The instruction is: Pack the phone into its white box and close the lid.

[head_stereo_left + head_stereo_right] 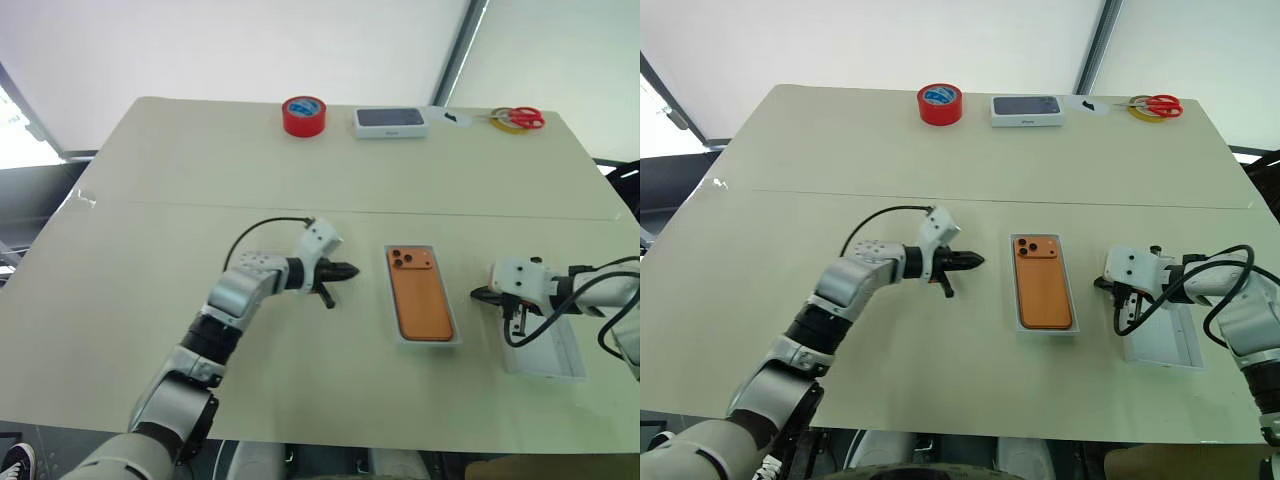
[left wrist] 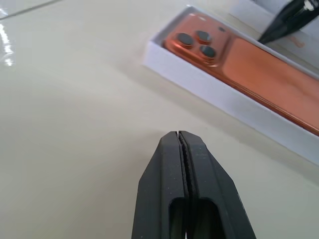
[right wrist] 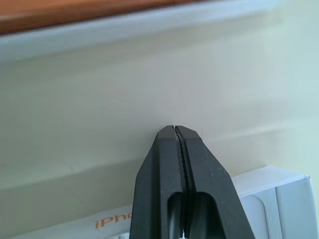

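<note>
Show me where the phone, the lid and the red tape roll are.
phone (image 1: pixel 422 300): left eye view, middle of its orange back.
lid (image 1: pixel 1168 344): right eye view, its white inner floor.
red tape roll (image 1: pixel 304 116): left eye view, its red side.

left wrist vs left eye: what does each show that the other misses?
Left wrist alone: the left gripper seen close, its two fingers pressed shut on nothing, over bare table.

Left eye alone: the far edge of the table with a red tape roll, a closed white box with a dark top and red-handled scissors.

Both: the phone, camera block up, lying in the white box, no lid on it yet.
</note>
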Robot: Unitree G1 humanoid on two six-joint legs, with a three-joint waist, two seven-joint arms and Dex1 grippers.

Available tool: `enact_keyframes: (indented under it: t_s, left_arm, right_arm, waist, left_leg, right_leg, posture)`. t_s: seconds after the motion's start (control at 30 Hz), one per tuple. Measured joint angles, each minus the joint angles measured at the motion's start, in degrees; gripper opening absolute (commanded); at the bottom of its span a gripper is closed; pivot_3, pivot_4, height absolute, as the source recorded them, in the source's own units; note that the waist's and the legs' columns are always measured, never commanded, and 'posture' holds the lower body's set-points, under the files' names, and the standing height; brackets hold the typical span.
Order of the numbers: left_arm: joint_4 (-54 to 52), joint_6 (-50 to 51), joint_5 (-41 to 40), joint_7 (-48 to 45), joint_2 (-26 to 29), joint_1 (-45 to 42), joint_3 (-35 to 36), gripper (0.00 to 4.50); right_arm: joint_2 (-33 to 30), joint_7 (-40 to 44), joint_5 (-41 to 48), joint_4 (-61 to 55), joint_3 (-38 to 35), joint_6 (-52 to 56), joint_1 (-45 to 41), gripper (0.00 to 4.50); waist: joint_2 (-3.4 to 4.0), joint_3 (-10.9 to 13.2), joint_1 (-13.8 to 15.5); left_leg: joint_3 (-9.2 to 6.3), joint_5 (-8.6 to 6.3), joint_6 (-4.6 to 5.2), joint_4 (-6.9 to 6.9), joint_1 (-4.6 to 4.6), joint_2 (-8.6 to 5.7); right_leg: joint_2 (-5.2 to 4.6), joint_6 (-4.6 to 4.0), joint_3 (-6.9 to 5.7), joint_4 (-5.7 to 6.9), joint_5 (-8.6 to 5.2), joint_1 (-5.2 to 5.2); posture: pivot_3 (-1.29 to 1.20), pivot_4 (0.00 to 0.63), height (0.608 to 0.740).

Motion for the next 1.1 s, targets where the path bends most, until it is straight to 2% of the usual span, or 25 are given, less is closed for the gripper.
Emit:
enact_keyframes:
  t_s: [0.03, 0.1, 0.2, 0.27, 0.43, 0.57, 0.73, 0.87, 1.0, 1.1]
  left_arm:
    - [-0.4, 0.0, -0.4, -0.4, 1.1, 0.8, 1.1, 0.56]
    - [-1.2, -0.6, -1.2, -2.1, 3.9, 2.6, 2.4, 1.31]
    - [-3.5, -3.9, -2.3, -5.5, 8.8, 6.3, 5.2, 2.89]
    - [-6.2, -6.4, -3.2, -8.7, 12.7, 8.5, 6.9, 3.87]
    - [-9.8, -13.7, -5.6, -13.7, 17.0, 11.4, 11.8, 3.87]
    - [-9.7, -20.9, -6.2, -17.5, 18.9, 13.1, 13.9, 3.87]
    - [-10.8, -28.9, -6.1, -22.2, 21.4, 20.1, 14.2, 3.87]
    - [-12.0, -29.5, -6.2, -22.0, 20.8, 21.6, 13.9, 3.87]
    - [-13.7, -30.7, -6.2, -21.7, 19.6, 21.7, 13.8, 3.87]
    - [-15.7, -31.2, -7.6, -22.5, 19.6, 22.8, 13.8, 3.87]
  right_arm:
    - [0.3, 1.3, 3.9, -2.0, -1.2, 5.2, 0.2, 0.87]
    - [0.3, 3.1, 8.7, -6.2, -3.0, 11.0, 1.1, 1.82]
    - [0.3, 1.4, 10.1, -8.0, -4.9, 13.5, 1.7, 3.47]
    - [0.5, -1.8, 10.1, -8.1, -6.5, 15.2, 1.1, 4.42]
    - [7.1, -14.7, 9.1, -15.7, -9.5, 19.6, 2.1, 4.42]
    - [9.2, -24.1, 8.8, -24.1, -10.7, 32.4, 6.2, 4.42]
    - [7.9, -28.4, 11.5, -31.0, -12.3, 51.0, 5.7, 4.42]
    - [8.0, -32.0, 12.4, -35.9, -14.3, 59.3, 4.7, 4.42]
    - [13.6, -34.3, 15.2, -38.5, -18.0, 74.6, 2.2, 4.42]
    - [15.3, -36.2, 19.6, -37.6, -20.3, 80.0, 2.2, 4.42]
  waist:
    - [0.0, 0.0, 0.0]
    - [0.02, 0.0, -0.1]
    - [0.04, 0.0, -0.2]
    - [0.05, 0.0, -0.1]
    - [0.08, 0.0, 0.1]
    - [0.11, 0.0, 0.0]
    - [0.23, 0.0, -1.0]
    - [0.23, 0.0, -1.1]
    - [0.23, 0.0, -1.4]
    - [0.29, 0.0, -1.4]
  left_leg:
    - [0.0, 0.0, 0.0, 0.0, 0.0, 0.02]
    - [-0.02, 0.0, 0.0, -0.02, 0.0, 0.04]
    - [-0.01, 0.0, 0.0, -0.03, 0.0, 0.04]
    - [-0.01, -0.01, -0.02, -0.04, 0.0, 0.04]
    - [-0.03, -0.02, -0.03, -0.12, -0.02, 0.04]
    - [-0.01, -0.02, -0.03, -0.14, -0.06, 0.03]
    - [0.0, -0.03, -0.02, -0.25, -0.07, 0.05]
    - [-0.03, -0.22, 0.31, -0.28, -0.09, 0.05]
    - [-0.01, -0.24, 0.35, -0.28, -0.09, 0.05]
    - [0.01, -0.24, 0.35, -0.29, -0.11, 0.05]
  right_leg:
    - [0.01, 0.0, 0.0, 0.0, 0.0, -0.01]
    - [0.02, 0.0, 0.0, -0.01, 0.0, -0.01]
    - [0.0, -0.01, 0.0, -0.03, 0.0, -0.02]
    - [-0.03, -0.02, 0.0, -0.04, -0.01, -0.04]
    - [-0.07, -0.03, 0.0, -0.11, -0.01, -0.06]
    - [-0.1, -0.04, 0.01, -0.13, -0.01, -0.09]
    - [-0.1, -0.05, 0.03, -0.14, -0.01, -0.2]
    - [-0.11, -0.05, 0.02, -0.14, -0.01, -0.21]
    - [-0.11, -0.05, 0.03, -0.17, -0.01, -0.2]
    - [-0.1, -0.05, 0.03, -0.17, -0.01, -0.22]
  posture:
    - [0.0, 0.15, 0.73]
    - [0.0, 0.15, 0.73]
    - [0.0, 0.15, 0.73]
    - [0.0, 0.15, 0.73]
    - [0.0, 0.15, 0.73]
    - [0.0, 0.15, 0.73]
    - [0.0, 0.15, 0.73]
    - [0.0, 0.15, 0.73]
    - [0.0, 0.15, 0.73]
    - [0.0, 0.15, 0.73]
